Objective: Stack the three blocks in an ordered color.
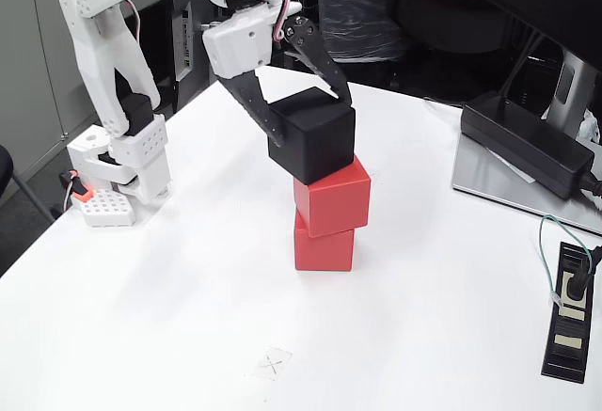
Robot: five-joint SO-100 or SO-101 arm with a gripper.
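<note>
In the fixed view a stack stands mid-table. The bottom red block (324,245) rests on the white table (188,317). A second red block (333,195) sits on it, turned a little. The black block (315,138) lies on top, slightly tilted and shifted left. My gripper (315,118) reaches down from the upper left, with one dark finger along the black block's left side and the other at its right top edge, closing on the black block.
The arm's white base (118,171) stands at the table's left edge. A long black power brick (527,143) with cables lies at the right, and a black socket strip (571,312) sits near the right front. A small pencilled cross (273,365) marks the front.
</note>
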